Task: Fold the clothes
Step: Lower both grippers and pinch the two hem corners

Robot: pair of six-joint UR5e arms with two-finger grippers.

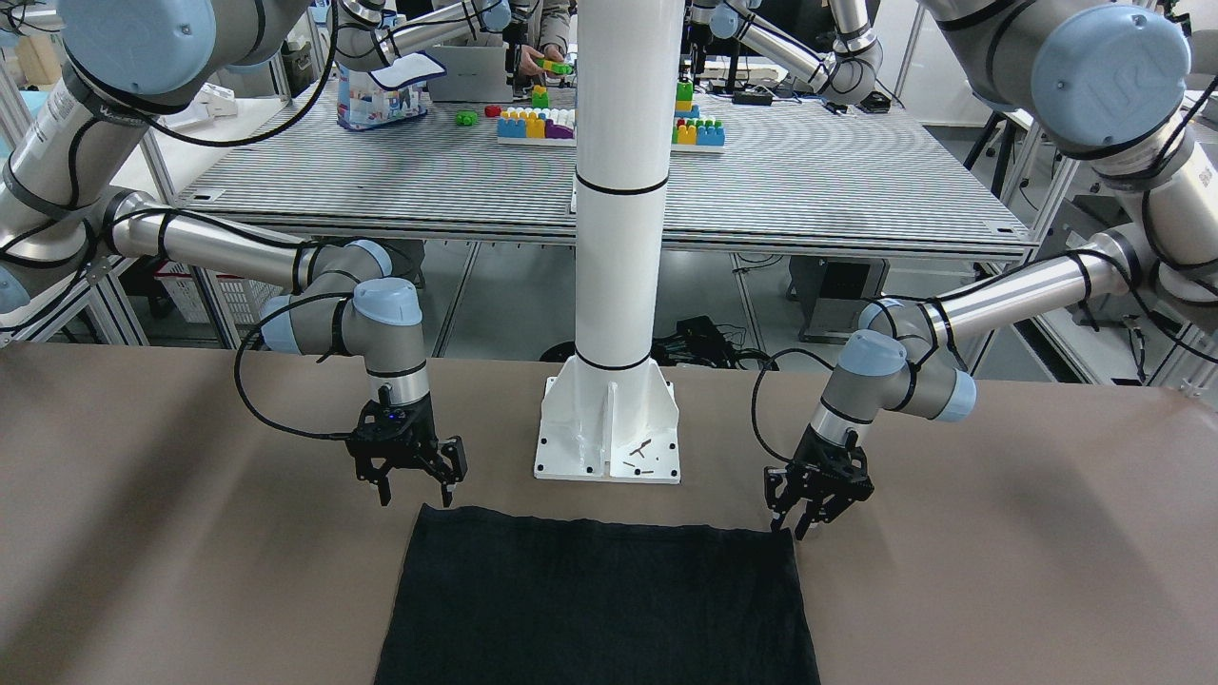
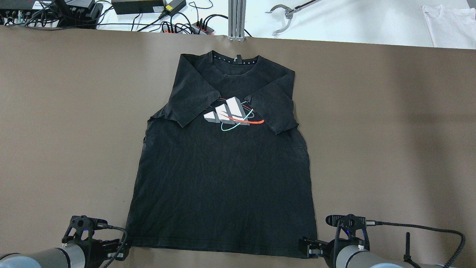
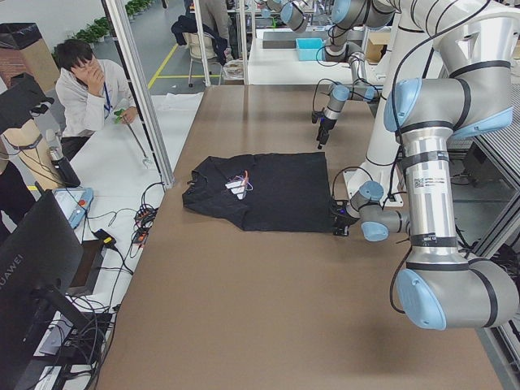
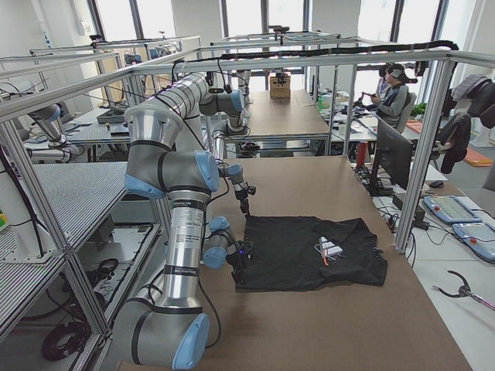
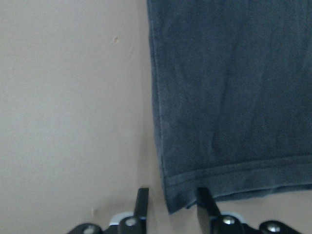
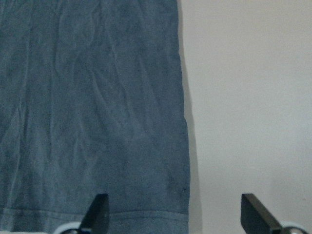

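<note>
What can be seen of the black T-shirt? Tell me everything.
The T-shirt is black, soft, lightly wrinkled cloth lying flat, front up, on the brown table. Its collar points away from the robot, its stitched hem toward it. Both short sleeves are folded in over the chest, flanking a white, red and teal logo. The half-open left gripper straddles one hem corner; the open right gripper straddles the other.

HUAWEI — printed on the back of the black monitor [image 3: 32, 268].
</note>
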